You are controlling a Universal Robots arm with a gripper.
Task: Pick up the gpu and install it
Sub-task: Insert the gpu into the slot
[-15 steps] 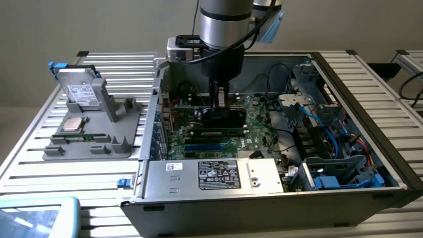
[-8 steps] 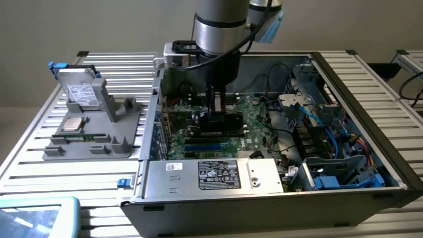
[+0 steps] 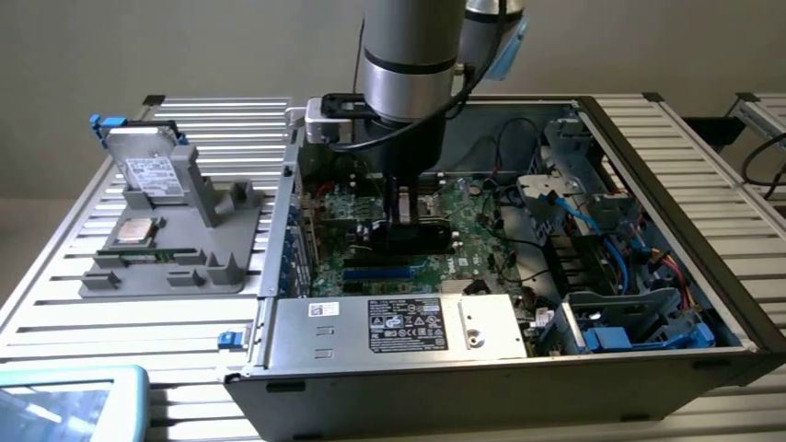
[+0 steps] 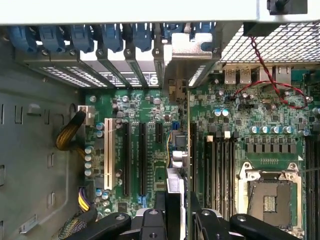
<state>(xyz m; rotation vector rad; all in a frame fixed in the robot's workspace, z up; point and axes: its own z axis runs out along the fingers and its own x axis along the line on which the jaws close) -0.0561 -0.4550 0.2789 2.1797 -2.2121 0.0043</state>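
Gpu (image 3: pixel 399 241), a thin flat black card with a silvery metal end, is held on its edge inside the computer box, low over the green board, and I cannot tell if it is in a slot yet. In the wrist view the gpu (image 4: pixel 174 181) looks like a thin line. It runs from the fingers toward the back wall, between the long black slots (image 4: pixel 126 160) and the narrow memory slots (image 4: pixel 220 170). The big silver table made of metal strips (image 3: pixel 74 313) carries it all. On it lies the big grey metal computer box (image 3: pixel 491 405) with its side open. The thick grey robot arm (image 3: pixel 411 64) reaches down into the middle of the box. The flat green board (image 3: pixel 479 249) full of tiny parts covers the floor of the box. A silver metal box with a black and white label (image 3: pixel 393 327) sits by the near wall. On the exterior view's left, just beside the computer box, is a grey plastic holder tray (image 3: pixel 172 276). A silver hard drive with a white label (image 3: pixel 150 170) leans up in it, and a small square chip (image 3: pixel 132 230) lies flat. The black gripper (image 3: pixel 399 207) is closed on the card, and its two fingers (image 4: pixel 160 210) pinch the card from both sides. A row of blue plastic clips (image 4: pixel 80 35) lines the back wall. A thin red and black wire (image 4: pixel 270 85) loops over the board.
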